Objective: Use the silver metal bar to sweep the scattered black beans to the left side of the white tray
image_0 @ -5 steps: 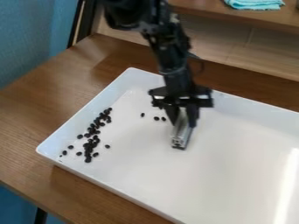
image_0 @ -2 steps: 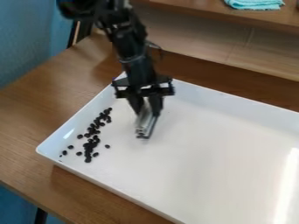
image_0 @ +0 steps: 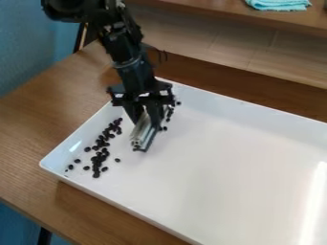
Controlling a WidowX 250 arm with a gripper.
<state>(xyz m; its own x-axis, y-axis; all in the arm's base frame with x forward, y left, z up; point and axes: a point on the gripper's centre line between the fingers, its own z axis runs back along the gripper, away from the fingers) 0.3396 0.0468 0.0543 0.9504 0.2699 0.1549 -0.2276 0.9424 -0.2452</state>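
At the near left, the rim [image_0: 121, 206] of the white tray stands on the wooden bench [image_0: 35, 122]. Should a hard sideways push reach that wall, beans could ride up it and spill onto the bench, or the tray might slide. Farther in, the main group of black beans [image_0: 101, 155] lies strung out along the left side, loosely heaped, with strays around it such as one just to its right [image_0: 117, 160]. Being small and rounded, they would likely roll or scatter if struck.

The metal bar [image_0: 142, 136] stands at a slant just right of that group, clamped between the fingers of the gripper [image_0: 147, 118]. Its low end is down at the tray floor or very close; contact cannot be told. A bean caught under it could tip the bar, and a firm press could twist it in the grip, since it is held by its upper part. Beans could also slip around its ends. The smaller batch of beans [image_0: 169, 113] lies close along its far right side, where a backward swing could fling them.

Counts: one tray; roughly thirty to forty beans in the left group, overlapping too much for an exact figure; one bar; one gripper; perhaps six to nine beans in the smaller batch, some possibly hidden. Farthest off, at the upper right, is one folded light-blue cloth [image_0: 279, 5].
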